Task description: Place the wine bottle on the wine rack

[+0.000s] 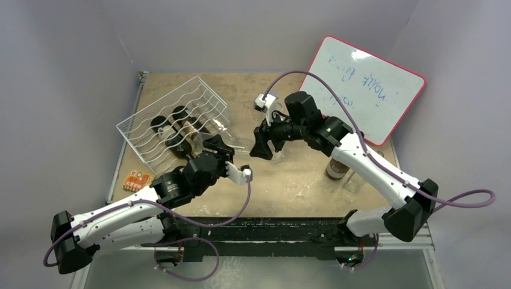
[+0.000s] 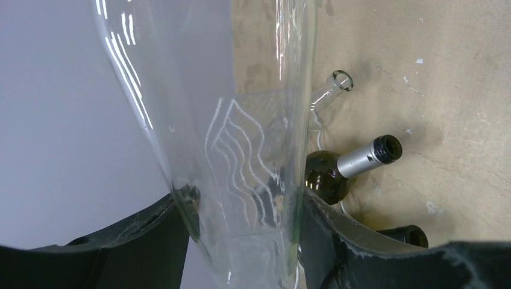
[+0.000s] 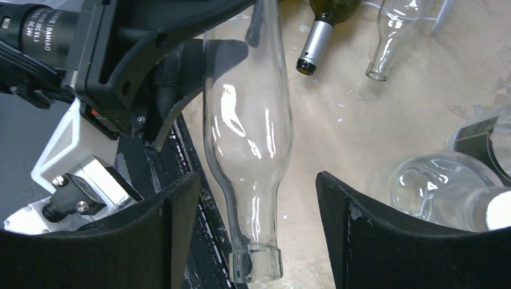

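Note:
The wine bottle [image 1: 243, 144] is clear glass and is held lying level above the table, between the two grippers. My left gripper [image 1: 220, 147] is shut on its wide body [image 2: 241, 120], with one finger pressed to each side. In the right wrist view the bottle's neck and lip [image 3: 256, 262] hang between the fingers of my right gripper [image 3: 256, 180], which stands open with a gap on both sides. The wine rack [image 1: 175, 123], white wavy wire, sits tilted at the back left just behind my left gripper. Dark bottles lie in it.
A dark bottle with a silver neck [image 2: 361, 159] and a clear bottle [image 2: 331, 90] lie on the rack, mouths toward the table's middle. More bottles [image 1: 337, 165] stand under my right forearm. A pink-framed whiteboard [image 1: 367, 87] leans at the back right. An orange card [image 1: 137, 180] lies front left.

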You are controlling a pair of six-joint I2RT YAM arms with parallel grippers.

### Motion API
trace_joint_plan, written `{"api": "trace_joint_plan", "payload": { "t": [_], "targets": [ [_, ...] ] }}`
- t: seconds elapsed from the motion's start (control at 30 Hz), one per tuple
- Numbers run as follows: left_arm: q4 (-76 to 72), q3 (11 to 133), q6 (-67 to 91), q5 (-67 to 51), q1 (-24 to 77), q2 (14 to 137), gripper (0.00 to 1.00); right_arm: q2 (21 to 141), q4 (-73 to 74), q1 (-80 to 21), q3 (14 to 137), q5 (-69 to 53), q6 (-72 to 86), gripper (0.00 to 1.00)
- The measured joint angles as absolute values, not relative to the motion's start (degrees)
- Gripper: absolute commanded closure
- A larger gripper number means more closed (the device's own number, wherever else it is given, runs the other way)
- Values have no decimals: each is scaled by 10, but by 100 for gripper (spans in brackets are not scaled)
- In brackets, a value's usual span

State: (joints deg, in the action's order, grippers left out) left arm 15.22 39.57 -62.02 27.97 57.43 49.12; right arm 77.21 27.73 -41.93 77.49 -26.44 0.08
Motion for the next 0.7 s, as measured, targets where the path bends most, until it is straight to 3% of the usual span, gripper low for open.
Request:
{"api": "trace_joint_plan", "payload": {
  "t": [0.53,0.6,0.7],
  "targets": [
    [69,357,-718,278,579,460,100,849,230,-441,778,-333,10,28],
    [68,357,-723,278,579,460,100,852,225,-442,778,-339,13,31],
    [68,357,-729,278,580,460,100,853,219,-444,778,-344,15,53]
  ]
}}
